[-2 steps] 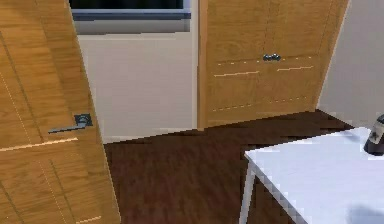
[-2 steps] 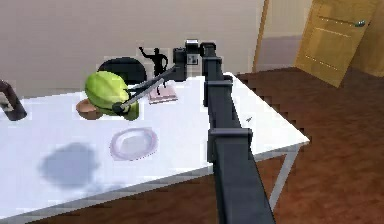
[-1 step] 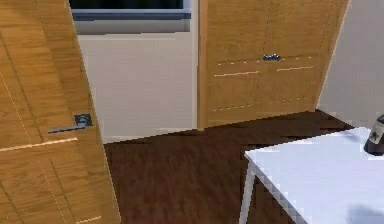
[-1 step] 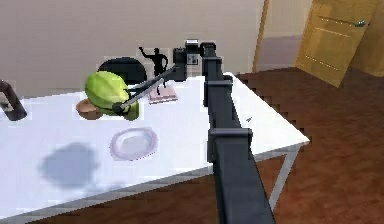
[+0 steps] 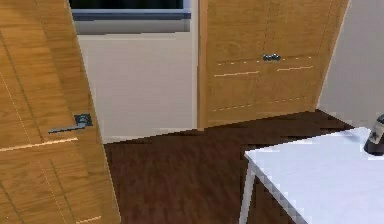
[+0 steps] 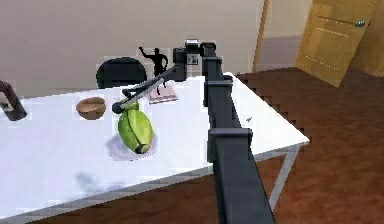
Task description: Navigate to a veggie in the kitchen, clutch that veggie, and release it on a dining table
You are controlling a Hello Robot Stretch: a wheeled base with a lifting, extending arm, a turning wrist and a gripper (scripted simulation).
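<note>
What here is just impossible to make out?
Arm side view: whether the tool holds the green veggie, or it rests on the white table; they overlap.
Forward view: the dark bottle, cut off by the right edge.
Arm side view: the dark chair, its lower part hidden behind the table.
Arm side view: the black figurine, too small for detail.

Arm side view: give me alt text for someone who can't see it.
A dark robot arm reaches across a white table, its claw at a green veggie; whether the veggie is held cannot be told. A brown bowl and dark bottle stand farther left, a wooden door at upper right.
</note>
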